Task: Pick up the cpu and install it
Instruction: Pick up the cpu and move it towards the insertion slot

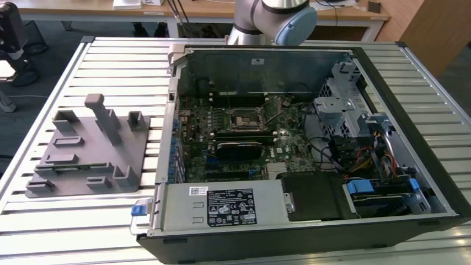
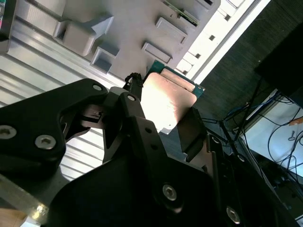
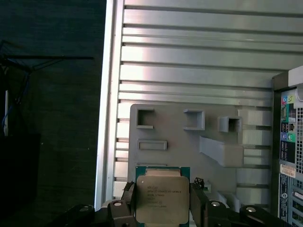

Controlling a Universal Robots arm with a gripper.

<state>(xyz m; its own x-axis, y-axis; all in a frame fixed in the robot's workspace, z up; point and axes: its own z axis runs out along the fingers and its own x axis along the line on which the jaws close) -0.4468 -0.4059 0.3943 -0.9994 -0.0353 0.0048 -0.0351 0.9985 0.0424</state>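
The end effector [image 3: 163, 204] is closed on the cpu [image 3: 162, 191], which sits squarely between its jaws.

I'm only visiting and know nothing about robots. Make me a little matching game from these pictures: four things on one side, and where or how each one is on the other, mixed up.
Things:
1. chip
2. grey tray
3. computer case
4. table

Place or state:
A. lying open, with its circuit board showing
B. silvery slats under the tray and the case
C. clamped in the gripper, over the tray
D. flat on the table, beside the case

Pairs: 1-C, 2-D, 3-A, 4-B
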